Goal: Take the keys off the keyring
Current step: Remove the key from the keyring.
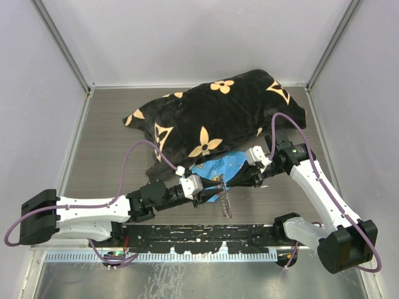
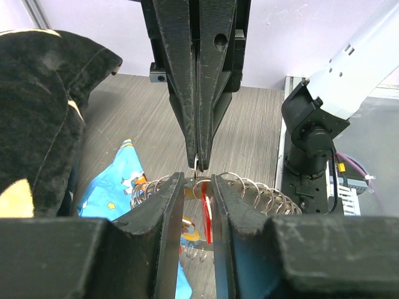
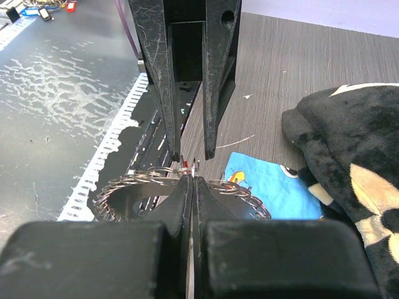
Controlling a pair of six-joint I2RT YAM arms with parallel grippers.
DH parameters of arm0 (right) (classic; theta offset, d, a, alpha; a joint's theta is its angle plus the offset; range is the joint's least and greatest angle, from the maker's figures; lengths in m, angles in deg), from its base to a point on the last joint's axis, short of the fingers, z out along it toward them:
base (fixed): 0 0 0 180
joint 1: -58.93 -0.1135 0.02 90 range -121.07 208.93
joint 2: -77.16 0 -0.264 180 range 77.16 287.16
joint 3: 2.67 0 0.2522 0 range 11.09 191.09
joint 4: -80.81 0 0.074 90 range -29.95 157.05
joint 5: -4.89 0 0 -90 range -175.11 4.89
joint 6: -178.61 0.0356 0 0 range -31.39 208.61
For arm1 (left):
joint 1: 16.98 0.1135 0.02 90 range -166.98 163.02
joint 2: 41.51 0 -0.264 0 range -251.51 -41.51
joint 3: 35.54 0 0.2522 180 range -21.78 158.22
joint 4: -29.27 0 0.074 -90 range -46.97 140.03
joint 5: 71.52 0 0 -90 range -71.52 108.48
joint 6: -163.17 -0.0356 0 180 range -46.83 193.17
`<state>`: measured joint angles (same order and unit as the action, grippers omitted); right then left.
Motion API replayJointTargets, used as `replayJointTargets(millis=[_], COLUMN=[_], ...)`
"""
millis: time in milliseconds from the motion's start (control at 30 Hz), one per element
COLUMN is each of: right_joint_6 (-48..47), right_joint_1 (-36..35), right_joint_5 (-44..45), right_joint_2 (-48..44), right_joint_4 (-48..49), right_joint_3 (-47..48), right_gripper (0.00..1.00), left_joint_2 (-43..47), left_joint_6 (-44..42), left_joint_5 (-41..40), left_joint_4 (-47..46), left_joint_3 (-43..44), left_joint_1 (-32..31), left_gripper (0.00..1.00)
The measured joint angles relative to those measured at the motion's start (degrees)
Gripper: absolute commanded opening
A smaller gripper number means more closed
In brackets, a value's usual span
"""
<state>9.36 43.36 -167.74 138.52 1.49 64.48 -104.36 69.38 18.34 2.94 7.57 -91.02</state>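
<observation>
The keyring (image 2: 262,190) is a loop of fine silver coils, held well above the table between both grippers; part of it hangs down (image 1: 225,202). My right gripper (image 3: 192,179) is shut on the keyring (image 3: 124,184), which curves out to either side of its pads. In the left wrist view its tips (image 2: 198,163) pinch a small silver ring. My left gripper (image 2: 198,180) faces it with fingers apart, straddling the loop. A red-headed key (image 2: 207,218) hangs in that gap, and an orange-yellow key head (image 2: 187,227) shows below. A blue key is not visible.
A blue patterned cloth (image 1: 215,168) lies under the grippers. A big black cushion with tan flowers (image 1: 212,118) fills the table behind it. A black rail (image 1: 199,237) runs along the near edge by the arm bases. Grey walls close in both sides.
</observation>
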Motion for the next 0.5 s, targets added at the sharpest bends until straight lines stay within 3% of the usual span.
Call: replayJointTargets(millis=[500], right_joint_6=[-0.02], right_joint_1=[0.02], right_joint_5=[-0.02], right_joint_2=[0.00], right_joint_4=[0.00], right_joint_3=[0.00], right_gripper=[0.01], left_joint_2=[-2.29], left_joint_6=[0.74], left_joint_5=[1.75], left_joint_4=[-0.35], left_joint_3=[0.92], left_joint_1=[1.31], left_gripper=[0.15])
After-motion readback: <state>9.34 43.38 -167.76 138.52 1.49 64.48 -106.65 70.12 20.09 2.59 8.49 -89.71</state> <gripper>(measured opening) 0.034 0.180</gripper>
